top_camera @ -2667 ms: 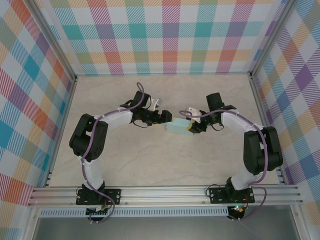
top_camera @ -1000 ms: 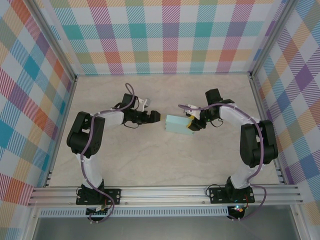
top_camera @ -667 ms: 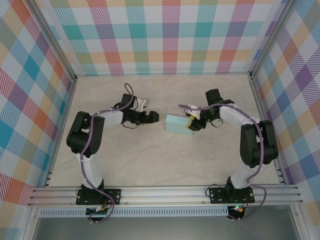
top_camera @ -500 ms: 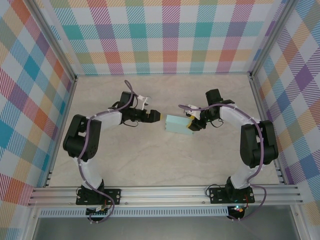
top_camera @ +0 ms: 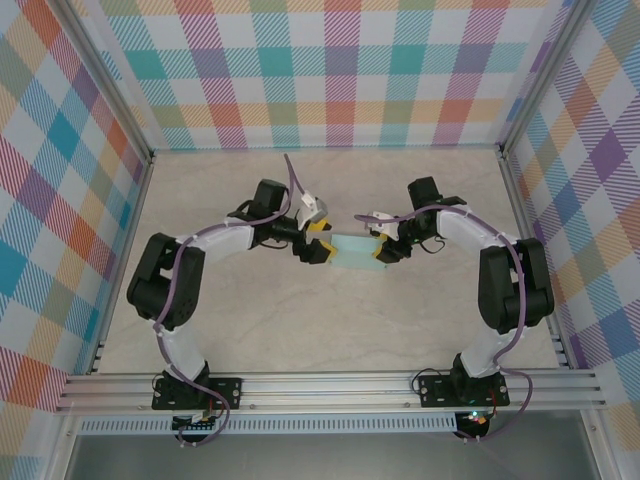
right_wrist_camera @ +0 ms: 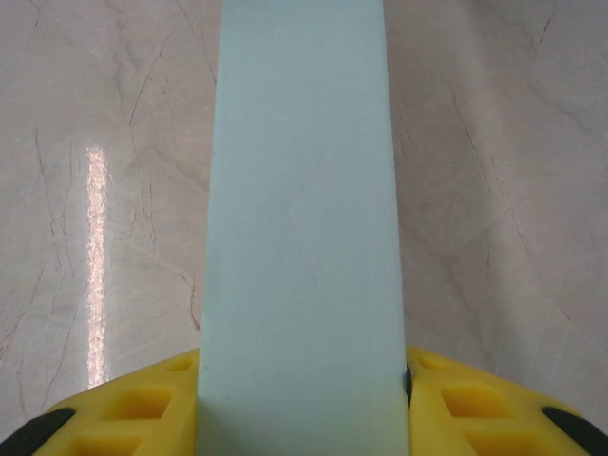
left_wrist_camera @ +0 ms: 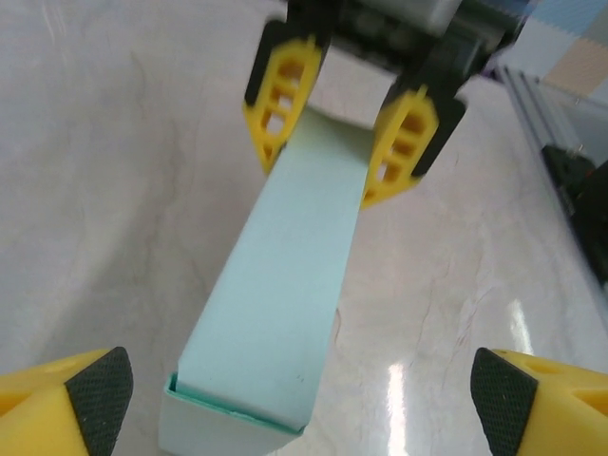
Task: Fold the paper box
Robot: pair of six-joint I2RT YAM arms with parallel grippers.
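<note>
Mid-table, between the arms, the box [top_camera: 356, 252] is pinched at its right end by my right gripper [top_camera: 384, 250], a finger on each long side. My left gripper [top_camera: 318, 240] stands wide around the other end, pads clear of the card. I judge I'm at squaring up that left end. Next I'd centre the left jaws and squeeze gently.

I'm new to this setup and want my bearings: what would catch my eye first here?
A pale mint paper box stands out mid-table against the marbled tabletop, ringed by bright checked walls. The right arm's fingers clamp its right end; the left arm's fingers stand wide open either side of its left end, not touching it.
</note>
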